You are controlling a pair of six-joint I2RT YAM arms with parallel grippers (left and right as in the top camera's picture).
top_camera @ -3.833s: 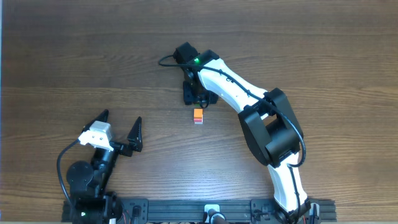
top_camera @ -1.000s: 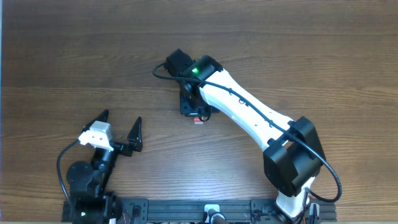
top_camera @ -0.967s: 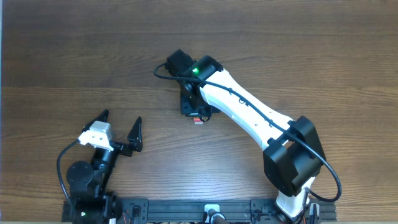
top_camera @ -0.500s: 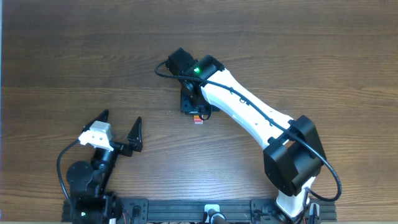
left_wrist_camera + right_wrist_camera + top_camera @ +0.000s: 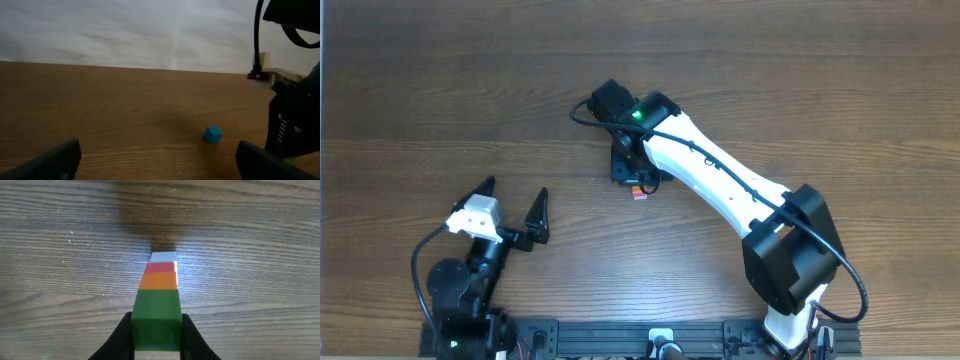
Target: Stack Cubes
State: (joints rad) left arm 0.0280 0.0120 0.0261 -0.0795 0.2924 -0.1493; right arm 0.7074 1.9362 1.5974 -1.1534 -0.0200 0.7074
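Note:
My right gripper point(image 5: 156, 327) is shut on a green cube point(image 5: 156, 305). The cube stands in line on top of a stack of an orange cube point(image 5: 158, 280), a red cube point(image 5: 161, 267) and a white cube point(image 5: 164, 256), and seems to rest on the orange one. From above, the right gripper point(image 5: 632, 176) hangs over this stack point(image 5: 639, 193) at the table's middle. A blue cube point(image 5: 213, 134) lies alone on the wood beside the right arm point(image 5: 295, 125). My left gripper point(image 5: 516, 188) stands open and empty near the front left.
The wooden table point(image 5: 820, 90) is bare all around the stack. The right arm's white links point(image 5: 720, 180) cross the table from the front right toward the middle.
Since 3.8 s ago, my right arm has drawn back a little and its gripper has come over the stack, covering most of it. Over the last second it barely shifted. The left arm kept still.

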